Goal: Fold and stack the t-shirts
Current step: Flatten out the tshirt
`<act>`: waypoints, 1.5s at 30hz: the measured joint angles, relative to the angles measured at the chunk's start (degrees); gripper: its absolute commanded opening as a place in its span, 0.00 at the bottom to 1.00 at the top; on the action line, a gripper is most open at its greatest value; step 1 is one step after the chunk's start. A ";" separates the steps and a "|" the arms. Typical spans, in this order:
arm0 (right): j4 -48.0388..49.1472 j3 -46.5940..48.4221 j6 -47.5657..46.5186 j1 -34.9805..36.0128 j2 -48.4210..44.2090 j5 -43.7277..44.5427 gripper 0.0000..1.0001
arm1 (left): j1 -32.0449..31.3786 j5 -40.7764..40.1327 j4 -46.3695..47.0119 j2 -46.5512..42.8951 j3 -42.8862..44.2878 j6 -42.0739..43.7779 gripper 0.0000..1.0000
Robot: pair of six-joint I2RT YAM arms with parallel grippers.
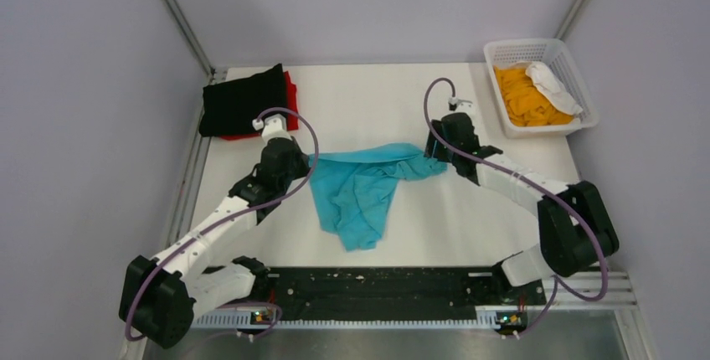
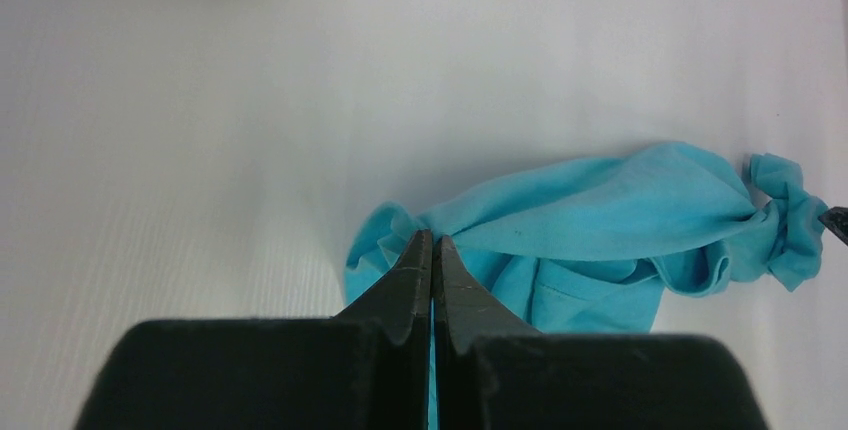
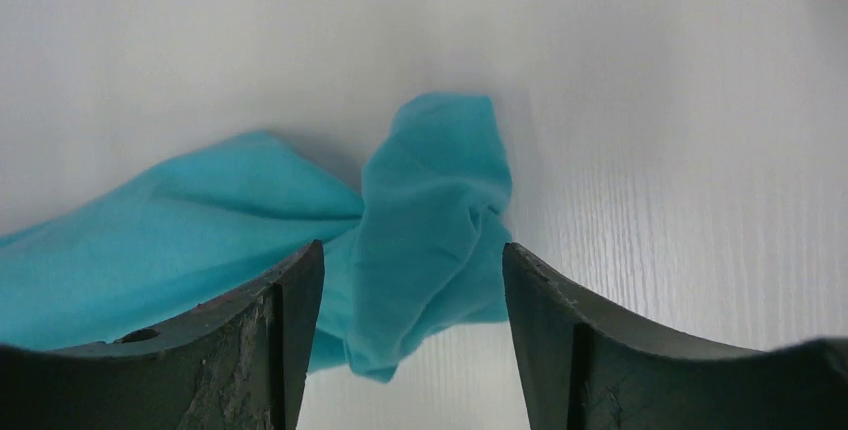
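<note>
A turquoise-blue t-shirt (image 1: 360, 188) lies crumpled in the middle of the table. My left gripper (image 1: 306, 162) is shut on the shirt's left corner; in the left wrist view the jaws (image 2: 431, 240) pinch the cloth (image 2: 600, 210). My right gripper (image 1: 432, 155) is open at the shirt's right end; in the right wrist view (image 3: 412, 255) a bunched fold of the shirt (image 3: 430, 210) lies between the spread jaws, not pinched. A black t-shirt (image 1: 243, 100) lies folded on a red one (image 1: 290, 92) at the back left. An orange t-shirt (image 1: 526, 96) sits in the basket.
A white lattice basket (image 1: 578, 71) at the back right holds the orange shirt and a white cloth (image 1: 554, 84). The table's right edge runs just beyond it. A black rail (image 1: 377, 289) crosses the near edge between the arm bases.
</note>
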 measured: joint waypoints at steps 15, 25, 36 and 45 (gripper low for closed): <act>-0.07 8.20 1.29 0.09 12.44 5.64 0.00 | -0.04 -4.61 -0.76 -0.02 0.11 -0.07 0.00; 1.20 5.20 -3.56 0.09 -23.37 2.80 0.00 | -0.04 -3.65 -5.68 -11.17 5.79 1.92 0.00; -6.14 28.92 -8.41 0.09 -42.21 -7.10 0.00 | -0.04 6.47 -7.32 -27.58 31.50 8.52 0.00; -12.26 46.27 -8.22 0.09 -44.96 -21.09 0.00 | -0.02 25.31 -10.08 -28.28 51.47 9.81 0.00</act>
